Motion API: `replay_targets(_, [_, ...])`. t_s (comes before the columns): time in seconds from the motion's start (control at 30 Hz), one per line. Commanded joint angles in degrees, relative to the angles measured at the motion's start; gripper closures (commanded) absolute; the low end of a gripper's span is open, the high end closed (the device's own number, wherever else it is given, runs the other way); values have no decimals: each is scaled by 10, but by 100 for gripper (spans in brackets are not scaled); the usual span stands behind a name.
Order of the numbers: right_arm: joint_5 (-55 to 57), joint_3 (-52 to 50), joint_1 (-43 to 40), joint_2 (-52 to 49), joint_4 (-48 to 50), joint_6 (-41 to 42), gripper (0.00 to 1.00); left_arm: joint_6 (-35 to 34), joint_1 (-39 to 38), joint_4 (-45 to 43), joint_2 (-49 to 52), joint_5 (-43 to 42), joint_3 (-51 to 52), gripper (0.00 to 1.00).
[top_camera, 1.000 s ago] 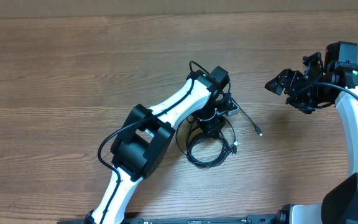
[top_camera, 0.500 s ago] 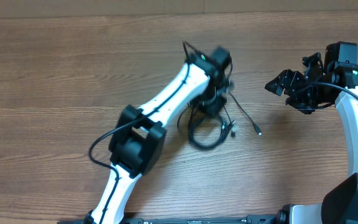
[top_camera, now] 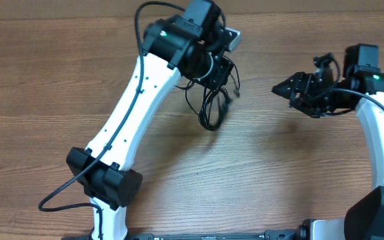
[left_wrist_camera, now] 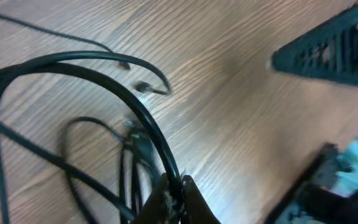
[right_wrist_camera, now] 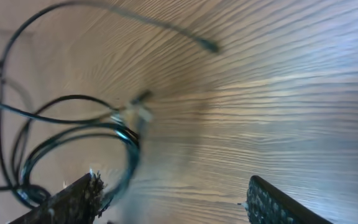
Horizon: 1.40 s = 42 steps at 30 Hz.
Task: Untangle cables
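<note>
Brown wood-grain tabletop (top_camera: 39,87) fills every view. Left of the cables (top_camera: 209,110), the left arm (top_camera: 131,113) rises from the near edge and slants up toward the far side, ending directly over them. The left end effector (top_camera: 217,70) sits at the top of the cables and is closed on one strand. In the left wrist view its fingertips (left_wrist_camera: 191,202) are pinched together, with a thick black strand running into the pinch.

From that grip the cables hang as a narrow cluster of thin black loops pointing toward the near edge. I cannot tell whether the lowest loops rest on the tabletop. The left wrist view shows the strands crossing one another, and two small plugs (left_wrist_camera: 143,87) hang above the wood just right of the thick strand.

In the right wrist view the loops bunch at the left, while one thin strand arcs away from them to the upper right and ends in a dark plug (right_wrist_camera: 210,45).

Right of the cables and well apart from them, the right end effector (top_camera: 289,93) points its fingers back toward them. Its fingers (right_wrist_camera: 73,199) stand wide apart with only bare wood between them, so it is open and holds nothing. Farther right, the right arm (top_camera: 379,137) curves down along the edge of the overhead view.
</note>
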State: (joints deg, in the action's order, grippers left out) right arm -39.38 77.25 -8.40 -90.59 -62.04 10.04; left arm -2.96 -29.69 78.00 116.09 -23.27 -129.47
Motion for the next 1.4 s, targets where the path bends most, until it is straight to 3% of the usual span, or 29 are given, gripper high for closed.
replay_targets(0.0, [-27, 7, 44, 17, 13, -5, 28, -24, 32, -4, -4, -76, -10, 96])
replay_targets(0.23, [-11, -11, 134, 11, 74, 91, 30, -40, 80, -4, -4, -179, -12, 96])
replay_targets(0.47, [121, -11, 218, 8, 117, 262, 30, -39, 87, -2, -4, -187, -12, 96])
replay_targets(0.73, [151, -12, 281, -17, 136, 316, 31, -37, 99, -2, -4, -188, -12, 96])
replay_targets(1.03, [151, -12, 294, -66, 186, 337, 36, -22, 106, 5, -4, -213, -12, 96])
replay_targets(1.17, [139, -13, 294, -85, 197, 341, 49, -22, 106, 4, -4, -214, -12, 96])
replay_targets(1.27, [139, -26, 294, -88, 226, 352, 52, -22, 106, 5, -4, -214, -12, 96])
replay_targets(1.37, [139, -46, 294, -88, 252, 361, 65, -22, 106, 6, -4, -214, -12, 96])
